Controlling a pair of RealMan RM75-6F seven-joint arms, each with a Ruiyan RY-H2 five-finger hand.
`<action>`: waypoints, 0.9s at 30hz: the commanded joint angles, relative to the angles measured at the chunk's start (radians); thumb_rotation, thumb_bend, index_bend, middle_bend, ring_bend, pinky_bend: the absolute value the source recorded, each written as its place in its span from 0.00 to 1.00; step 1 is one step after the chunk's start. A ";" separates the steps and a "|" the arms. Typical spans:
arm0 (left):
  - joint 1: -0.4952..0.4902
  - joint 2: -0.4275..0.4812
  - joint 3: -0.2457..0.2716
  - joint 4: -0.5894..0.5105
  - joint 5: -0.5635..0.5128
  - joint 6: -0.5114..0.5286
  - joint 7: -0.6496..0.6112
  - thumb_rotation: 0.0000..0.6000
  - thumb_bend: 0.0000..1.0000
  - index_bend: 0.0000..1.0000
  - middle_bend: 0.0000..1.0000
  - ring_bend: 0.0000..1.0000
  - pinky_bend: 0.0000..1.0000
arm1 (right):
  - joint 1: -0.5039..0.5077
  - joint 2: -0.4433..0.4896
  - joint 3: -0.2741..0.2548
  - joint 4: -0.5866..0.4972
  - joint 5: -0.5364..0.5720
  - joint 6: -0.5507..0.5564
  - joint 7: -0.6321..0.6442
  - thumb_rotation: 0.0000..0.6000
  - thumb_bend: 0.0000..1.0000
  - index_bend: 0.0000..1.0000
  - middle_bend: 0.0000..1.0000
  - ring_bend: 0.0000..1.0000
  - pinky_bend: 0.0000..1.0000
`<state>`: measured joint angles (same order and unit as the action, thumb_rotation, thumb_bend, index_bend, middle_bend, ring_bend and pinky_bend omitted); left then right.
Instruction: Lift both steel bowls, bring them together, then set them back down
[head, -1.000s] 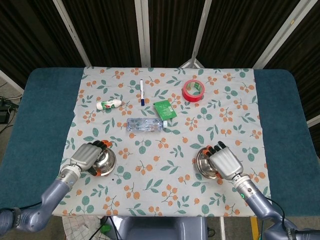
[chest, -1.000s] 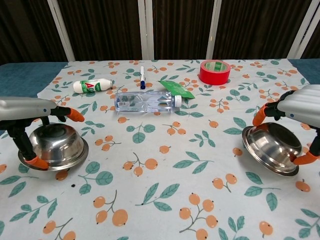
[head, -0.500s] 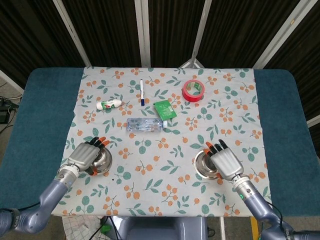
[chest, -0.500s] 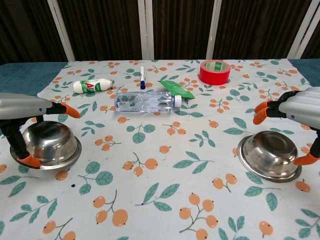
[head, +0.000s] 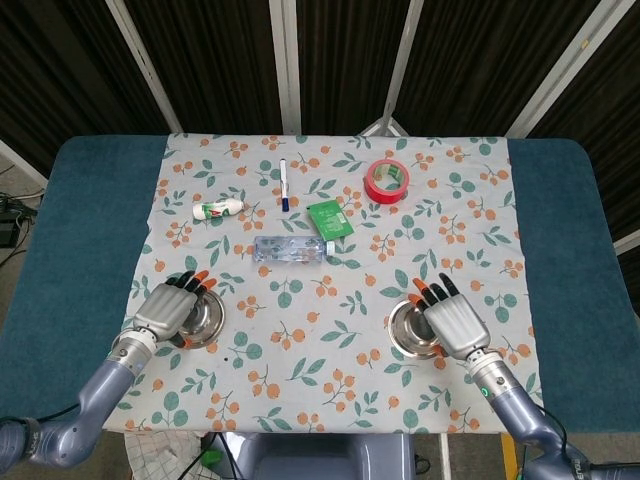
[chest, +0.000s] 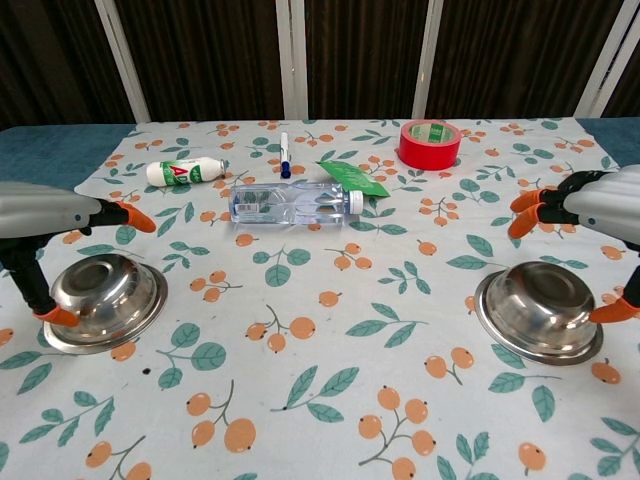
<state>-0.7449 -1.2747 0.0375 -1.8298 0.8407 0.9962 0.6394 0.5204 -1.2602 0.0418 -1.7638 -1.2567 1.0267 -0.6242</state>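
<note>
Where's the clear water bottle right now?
The water bottle lies on its side mid-table in the head view, just below the green packet and the marker.

Head view: left hand covers the outer part of the left steel bowl; right hand covers the outer part of the right steel bowl. Contact between fingers and rims cannot be told there. Chest view: both hands are cut by the frame edges, only fingertips and part of each palm showing. Print on the small white bottle and the green packet is too small to read.
</note>
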 joint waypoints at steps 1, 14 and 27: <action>0.002 0.004 -0.002 -0.003 0.004 -0.003 -0.012 0.98 0.00 0.06 0.00 0.00 0.16 | -0.002 0.003 0.004 -0.005 -0.001 0.010 0.012 1.00 0.12 0.21 0.11 0.17 0.07; 0.164 0.164 0.011 -0.166 0.285 0.265 -0.154 1.00 0.00 0.06 0.00 0.00 0.17 | -0.127 -0.048 0.081 0.057 -0.145 0.279 0.530 1.00 0.12 0.23 0.12 0.26 0.11; 0.412 0.191 0.123 -0.044 0.571 0.565 -0.270 1.00 0.00 0.07 0.00 0.00 0.15 | -0.227 -0.034 0.011 0.237 -0.313 0.452 0.687 1.00 0.12 0.23 0.12 0.17 0.06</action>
<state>-0.3781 -1.0808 0.1350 -1.9116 1.3797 1.5103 0.4018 0.3243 -1.2995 0.0803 -1.5516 -1.5359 1.4451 0.0703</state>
